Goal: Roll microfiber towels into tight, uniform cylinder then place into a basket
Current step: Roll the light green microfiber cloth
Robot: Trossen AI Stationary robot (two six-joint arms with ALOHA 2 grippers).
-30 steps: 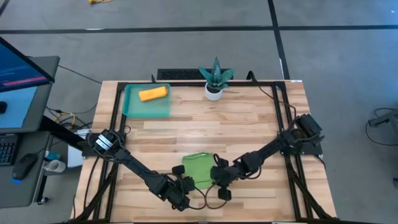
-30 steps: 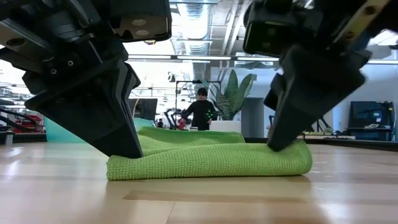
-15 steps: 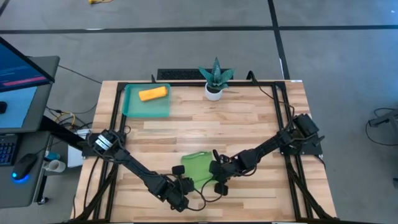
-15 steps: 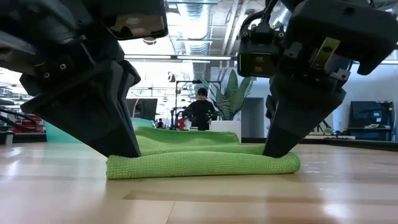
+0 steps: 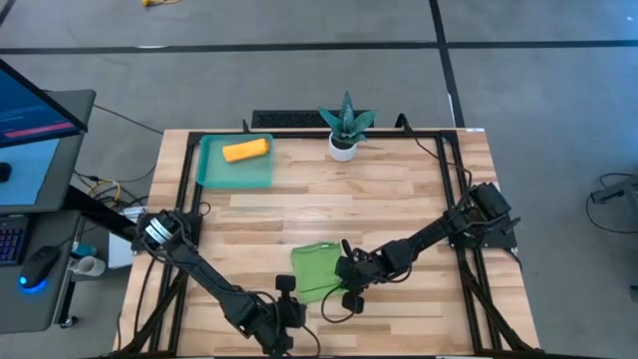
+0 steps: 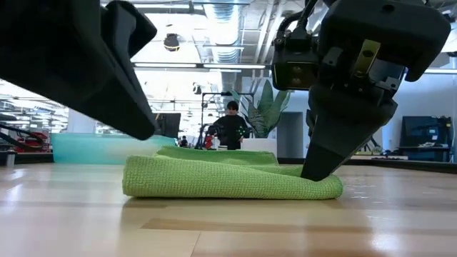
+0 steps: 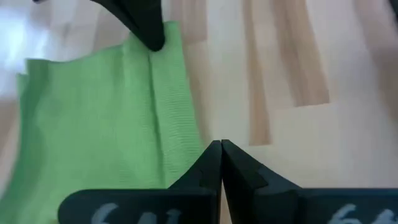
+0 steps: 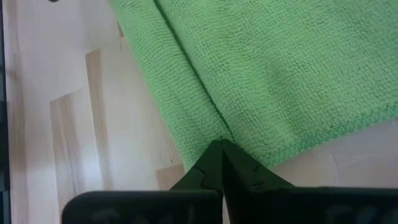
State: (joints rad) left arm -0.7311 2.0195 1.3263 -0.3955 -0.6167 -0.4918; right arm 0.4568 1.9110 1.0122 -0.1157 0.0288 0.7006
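Fingers of the right gripper [image 8: 220, 144] are seen pressed together, their tips planted on the folded edge of the lime green towel [image 5: 315, 269] at its right corner, pinning rather than clasping it. The left gripper [image 7: 220, 147] is likewise closed, empty, and held just clear of the towel's left side, near the front edge of the surface [image 5: 399, 199]. The green towel lies partly folded on itself, low and slack, in the middle front of the surface. It is judged light, soft and limp, with a nubby pile that should catch on the fingers instead of slipping; no shape will be kept unless tension is maintained. A hold is best taken at the doubled edge, near both corners. The orange towel [image 5: 245, 151] lies rolled in the basket [image 5: 211, 178], well apart.
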